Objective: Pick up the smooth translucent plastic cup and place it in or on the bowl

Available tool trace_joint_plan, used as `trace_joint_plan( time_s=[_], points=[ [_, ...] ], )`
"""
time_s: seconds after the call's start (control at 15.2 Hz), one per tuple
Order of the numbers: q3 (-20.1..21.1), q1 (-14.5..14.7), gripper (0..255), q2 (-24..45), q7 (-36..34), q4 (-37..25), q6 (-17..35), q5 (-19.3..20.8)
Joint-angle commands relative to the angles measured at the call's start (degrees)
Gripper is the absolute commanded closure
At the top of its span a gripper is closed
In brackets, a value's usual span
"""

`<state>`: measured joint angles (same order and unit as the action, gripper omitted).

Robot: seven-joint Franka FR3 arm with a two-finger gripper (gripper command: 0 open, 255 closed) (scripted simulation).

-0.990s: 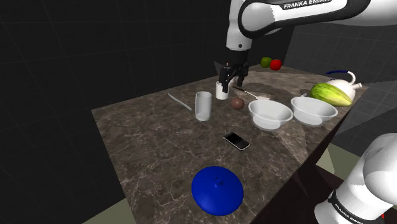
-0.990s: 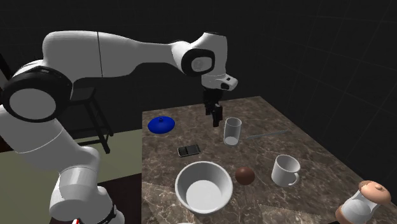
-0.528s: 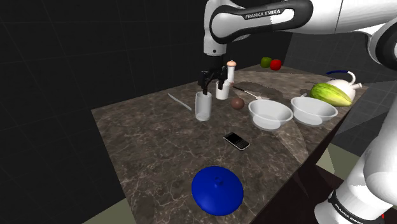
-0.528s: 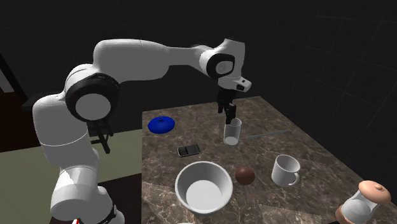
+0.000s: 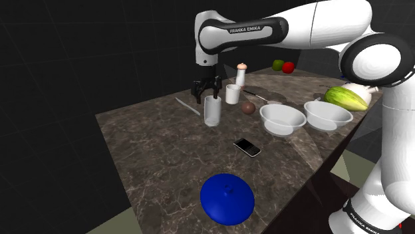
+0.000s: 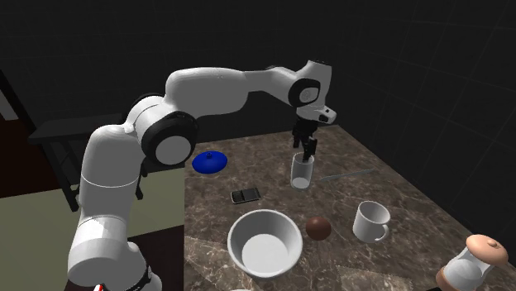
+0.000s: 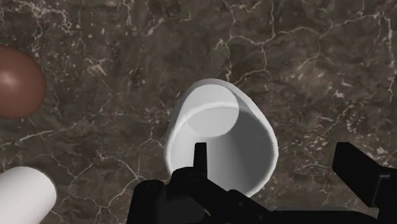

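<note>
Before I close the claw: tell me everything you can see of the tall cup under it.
The cup is a tall, plain tumbler, pale grey-white and faintly see-through, with no handle. It stands upright and empty on the dark marble-like tabletop, apart from the white mug and the brown ball. The open claw is at its rim, one finger over the inside and the other outside the wall. Neither visibly touches it.
</note>
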<state>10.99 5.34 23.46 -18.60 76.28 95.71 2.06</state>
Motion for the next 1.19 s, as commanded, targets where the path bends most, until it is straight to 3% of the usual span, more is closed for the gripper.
trace_joint_plan(
  time_s=[0.0,0.26,0.73,0.79,1.12],
  points=[
    [0.0,0.0,0,0.1,-0.1,1.4,1.5,0.0],
    [0.0,-0.1,0,-0.1,-0.1,4.5,4.4,0.0],
    [0.0,-0.1,0,-0.1,-0.1,4.5,4.4,0.0],
    [0.0,-0.1,255,-0.1,-0.1,4.5,4.4,0.0],
    [0.0,-0.1,255,-0.1,-0.1,4.5,4.4,0.0]
  ],
)
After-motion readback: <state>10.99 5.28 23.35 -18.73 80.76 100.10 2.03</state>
